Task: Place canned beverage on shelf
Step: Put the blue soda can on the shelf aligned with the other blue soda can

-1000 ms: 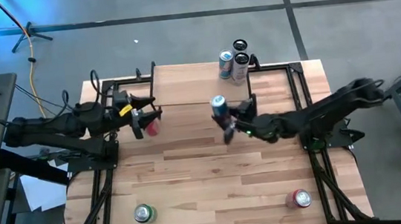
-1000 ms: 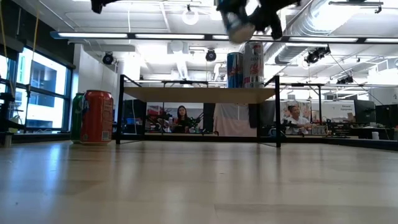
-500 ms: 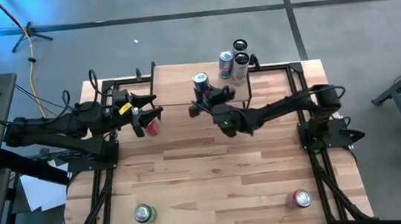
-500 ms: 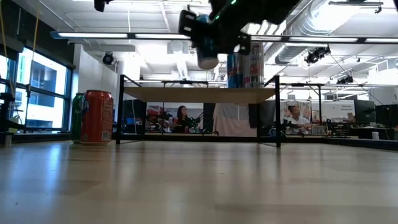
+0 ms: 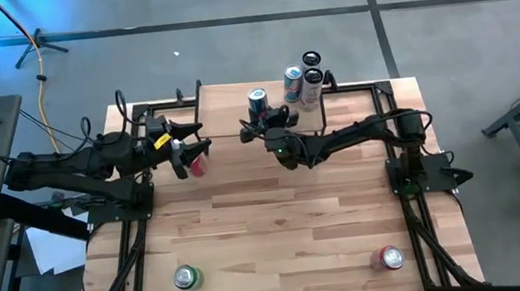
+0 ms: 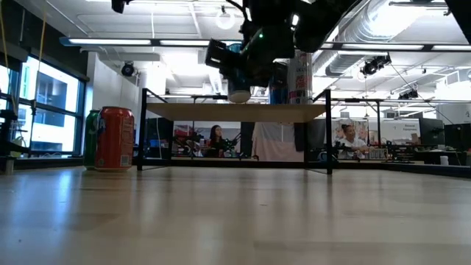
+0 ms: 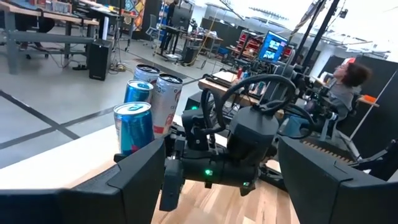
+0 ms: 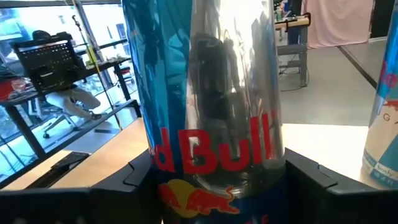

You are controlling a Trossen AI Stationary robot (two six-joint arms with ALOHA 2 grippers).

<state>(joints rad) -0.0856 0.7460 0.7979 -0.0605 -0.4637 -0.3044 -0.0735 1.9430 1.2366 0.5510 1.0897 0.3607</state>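
Scene: a wooden table (image 5: 278, 221) seen from above, with two dark robot arms reaching in from the 9 and 3 o'clock sides.
Shelf: a narrow light-wood shelf (image 5: 227, 103) on thin black legs runs along the table's 12 o'clock edge.
Right gripper: the right gripper (image 5: 260, 126) is closed around a slim blue and silver can (image 5: 257, 100), fingers pressed to both of its sides. It holds the can upright over the shelf, near the middle of the shelf's length. In the low view the can's base (image 6: 239, 94) hangs just above the shelf board, apart from it.
Cans on shelf: three more slim cans (image 5: 303, 85) stand together on the shelf toward 1 o'clock, near the held can.
Left gripper: the left gripper (image 5: 186, 153) hovers at 10 o'clock, part open and empty above the table.
Other cans: a green can (image 5: 186, 277) stands at 7 o'clock and a red-topped can (image 5: 389, 259) at 5 o'clock, well apart.
Background: a person (image 6: 215, 140) sits in the room beyond the table.
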